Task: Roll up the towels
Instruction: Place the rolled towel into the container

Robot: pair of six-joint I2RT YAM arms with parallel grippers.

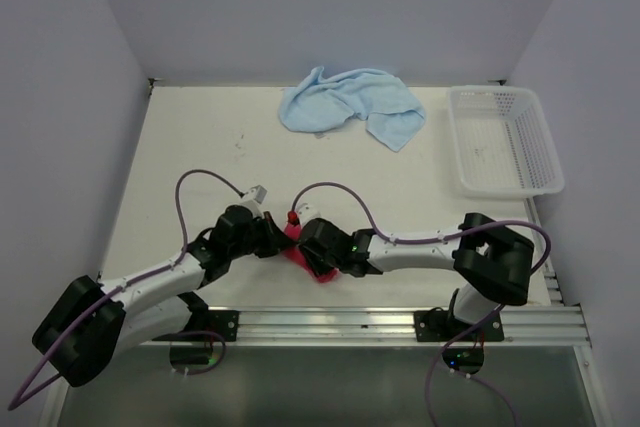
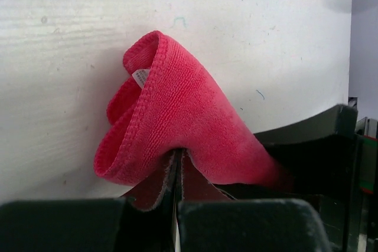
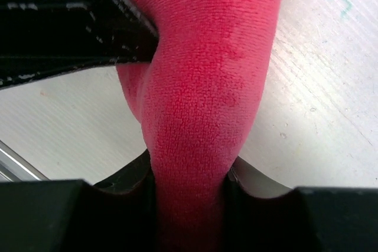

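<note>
My left tool (image 2: 177,166) was shut against the red-pink towel (image 2: 177,104). Its looped terry pile and stitched hem were curled into a soft cone on the pale, scuffed surface (image 2: 71,39). My right tool (image 3: 189,175) squeezed the same towel into a thick, fuzzy rope between its black jaws. The light blue towel (image 1: 350,102) lay crumpled at the far edge, near the white mesh basket (image 1: 510,191).
</note>
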